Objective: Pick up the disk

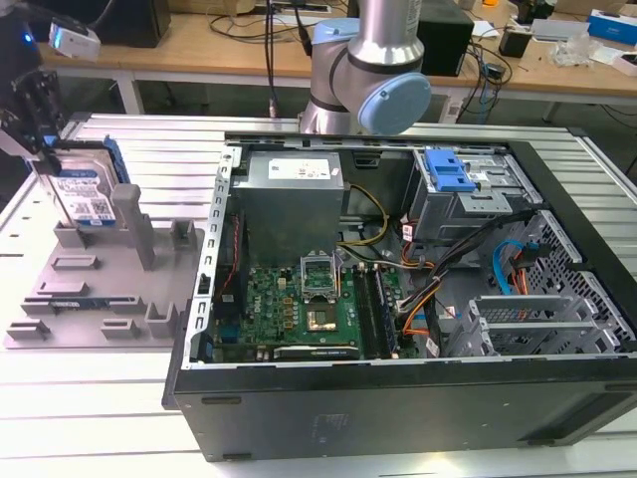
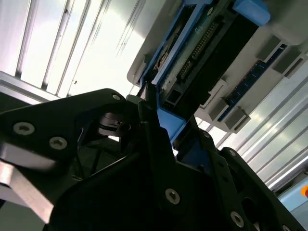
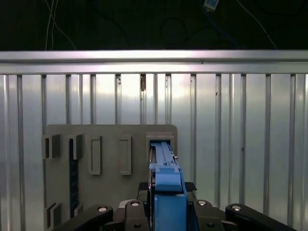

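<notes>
At the exterior view's far left, the disk [image 1: 88, 195] stands on edge in the grey fixture tray [image 1: 100, 299], label facing the camera, beside an upright post [image 1: 131, 224]. The hand [image 1: 35, 124] is at the disk's top edge. In both wrist views the black fingers [image 2: 159, 144] sit on either side of the disk's blue side rail [image 3: 167, 192], closed on it as far as can be judged. Task status, by judgement: the grasp appears to be made, but the lift is not confirmed; the disk's lower edge sits level with the tray sockets, so it may be seated or barely raised, and this cannot be told. The tray rests on the ribbed metal bench [image 1: 90, 398], with the open computer case [image 1: 398, 299] just to its right. Hidden or unclear: the contact faces between fingers and rail are covered by the hand body in the second wrist view; the disk's lower edge is masked by the post and tray sockets; the arm [image 1: 373, 70] is cut off at the frame top.
</notes>
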Available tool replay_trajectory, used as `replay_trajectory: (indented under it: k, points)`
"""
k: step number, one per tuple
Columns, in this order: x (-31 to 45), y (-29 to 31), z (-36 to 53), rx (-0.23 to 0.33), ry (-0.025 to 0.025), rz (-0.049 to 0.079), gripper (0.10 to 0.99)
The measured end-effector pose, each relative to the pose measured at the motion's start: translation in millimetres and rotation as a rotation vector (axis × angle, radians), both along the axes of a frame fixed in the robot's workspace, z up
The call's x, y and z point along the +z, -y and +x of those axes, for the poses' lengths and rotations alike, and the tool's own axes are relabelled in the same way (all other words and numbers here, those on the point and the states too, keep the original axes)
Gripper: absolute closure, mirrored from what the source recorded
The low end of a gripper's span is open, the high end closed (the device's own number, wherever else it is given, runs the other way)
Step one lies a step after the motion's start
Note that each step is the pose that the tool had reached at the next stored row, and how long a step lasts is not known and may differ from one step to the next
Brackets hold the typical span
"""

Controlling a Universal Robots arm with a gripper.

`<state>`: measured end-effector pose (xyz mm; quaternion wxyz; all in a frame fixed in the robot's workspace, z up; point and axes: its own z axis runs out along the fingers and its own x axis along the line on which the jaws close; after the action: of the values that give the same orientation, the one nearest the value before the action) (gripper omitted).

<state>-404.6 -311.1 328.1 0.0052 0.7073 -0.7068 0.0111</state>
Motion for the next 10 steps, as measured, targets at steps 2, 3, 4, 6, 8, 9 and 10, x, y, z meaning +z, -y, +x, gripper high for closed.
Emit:
replay_trajectory:
  k: [2,3,4,6,8,9,10]
  points:
    - [8.7,0.0,0.0,0.000,0.0002,0.000,0.722]
    - [12.9,0.0,0.0,0.000,0.0001,0.000,0.722]
    - [18.9,0.0,0.0,0.000,0.0001,-0.001,0.722]
    - [33.4,0.0,0.0,0.000,0.0001,-0.001,0.722]
    - [48.0,0.0,0.0,0.000,0.0001,-0.001,0.722]
    - [52.4,0.0,0.0,0.000,0.0000,-0.001,0.722]
    - [57.2,0.0,0.0,0.000,0.0002,-0.001,0.722]
